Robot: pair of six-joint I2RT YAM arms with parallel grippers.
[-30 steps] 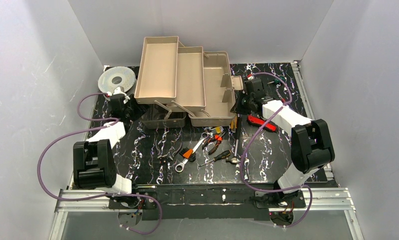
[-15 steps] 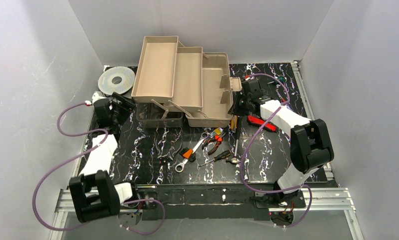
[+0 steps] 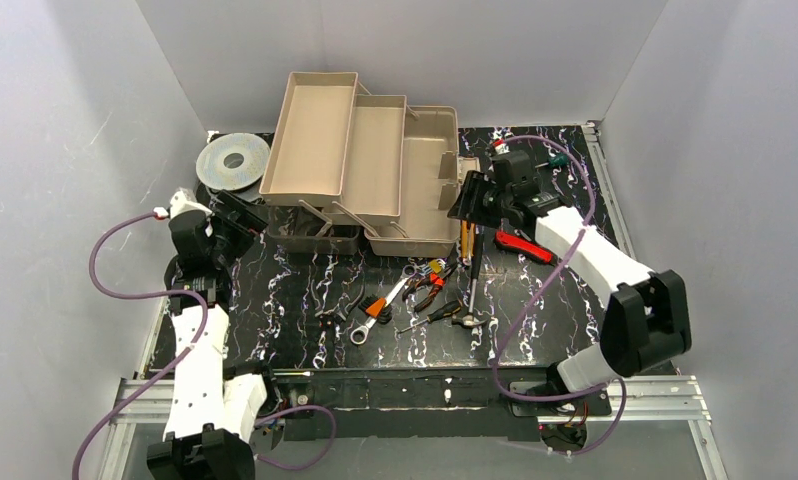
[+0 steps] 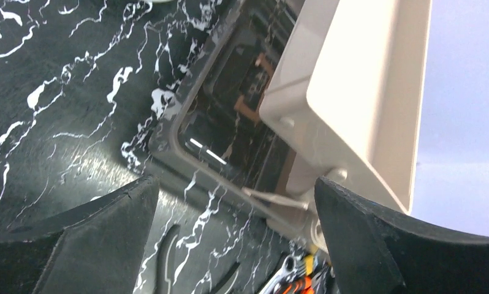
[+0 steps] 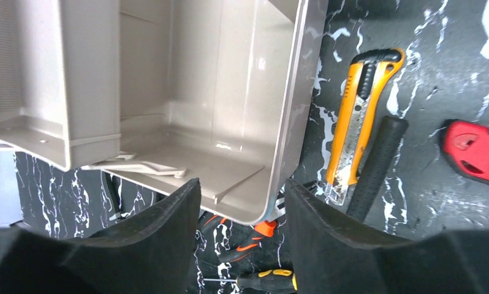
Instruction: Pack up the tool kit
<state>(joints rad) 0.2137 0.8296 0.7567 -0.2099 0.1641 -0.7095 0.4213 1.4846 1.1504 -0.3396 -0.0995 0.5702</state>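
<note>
The tan toolbox [image 3: 427,175] stands open at the back, its two trays [image 3: 320,135] folded out to the left over the smoky lid [image 3: 315,240]. My left gripper [image 3: 241,214] is open beside the lid's left end, holding nothing; its wrist view shows the lid [image 4: 230,122] and a tray [image 4: 358,86] ahead of the gripper [image 4: 236,239]. My right gripper [image 3: 463,206] is open at the box's right front corner [image 5: 260,211], jaws apart around it without touching. On the mat lie a wrench [image 3: 375,312], orange pliers [image 3: 431,286], a hammer [image 3: 472,280] and a red knife [image 3: 523,246].
A round grey wire spool [image 3: 232,160] lies at the back left behind my left gripper. A yellow utility knife [image 5: 358,116] and a screwdriver [image 3: 431,316] lie among the tools. Grey walls close in the left, back and right sides.
Both grippers have opened. The left arm has drawn back left from the trays, which have spread slightly further left. The right gripper has let go of the box's right side.
</note>
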